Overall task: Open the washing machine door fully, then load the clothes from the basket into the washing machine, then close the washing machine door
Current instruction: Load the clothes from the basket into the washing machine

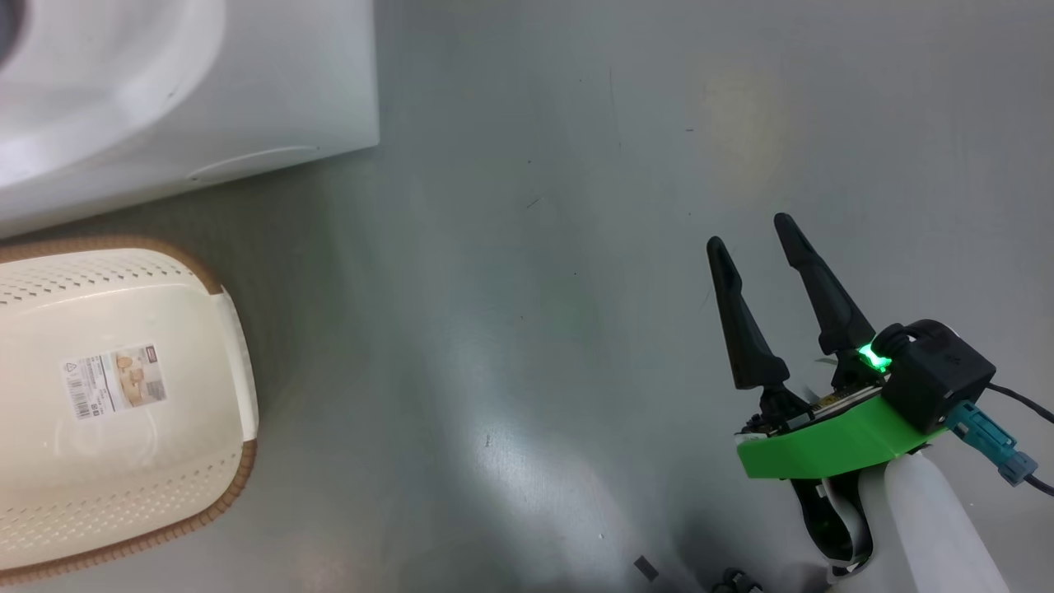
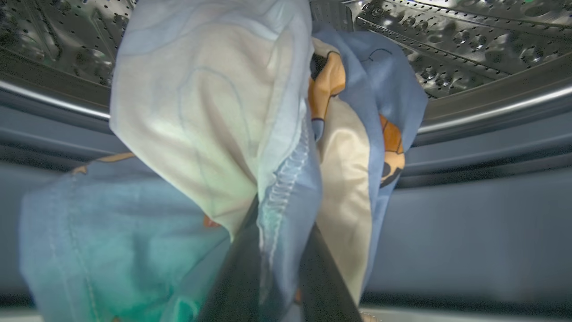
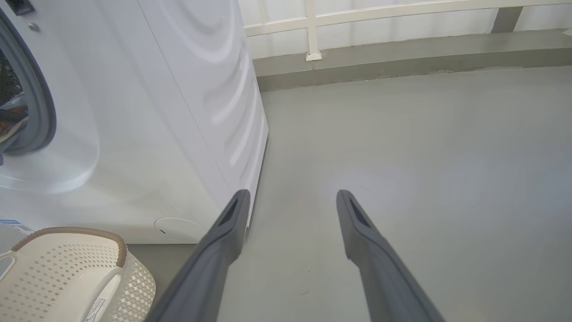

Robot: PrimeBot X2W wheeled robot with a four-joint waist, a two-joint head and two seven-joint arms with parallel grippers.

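Light-blue stitched clothes (image 2: 201,134) | pinched in left pincer (image 2: 281,226) | perforated steel drum (image 2: 447,36)

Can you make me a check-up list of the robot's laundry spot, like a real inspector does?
Surface: grey floor, smooth, with faint stains.
Job's things: clothes, light-blue with orange print, at the mouth of the steel drum of the washing machine; basket on the floor near the machine, no clothes in the part seen.
Clutter: one small dark scrap on the floor.
Pincers: left pincer shut on the clothes; right pincer open, holding nothing, over the floor.
Cables: black cable and a teal plug at the right wrist.
Surroundings: white railing and a low grey kerb behind.
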